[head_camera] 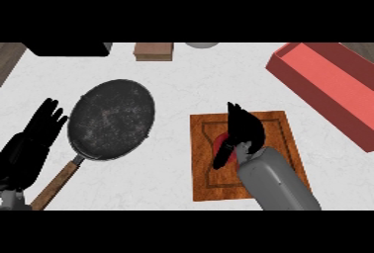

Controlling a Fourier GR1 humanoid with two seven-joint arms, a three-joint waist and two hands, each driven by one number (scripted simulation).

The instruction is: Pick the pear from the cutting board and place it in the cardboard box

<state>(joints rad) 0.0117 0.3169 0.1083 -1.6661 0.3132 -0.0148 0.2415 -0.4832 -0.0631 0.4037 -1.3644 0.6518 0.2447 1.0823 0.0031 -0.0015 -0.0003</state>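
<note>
While the pear (221, 143) lies on the cutting board (281, 131), only a red patch of it shows under the right hand (241, 131), whose fingers curve down around it; whether they pinch it already, one cannot tell. No lift is visible. The box (321, 81), reddish, waits at two o'clock, well apart. At nine o'clock the left hand (33, 138) rests, fingers spread, beside the pan (111, 120).

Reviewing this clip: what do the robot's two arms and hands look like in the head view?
Both hands are matte black, with slim tapering fingers and a thumb. The right hand sits on a smooth, rounded grey forearm, a plain cylinder-like shell. The left hand is the same black; only a small grey patch of its forearm shows at the lower edge. No cables, markings or sleeves are visible.
</note>
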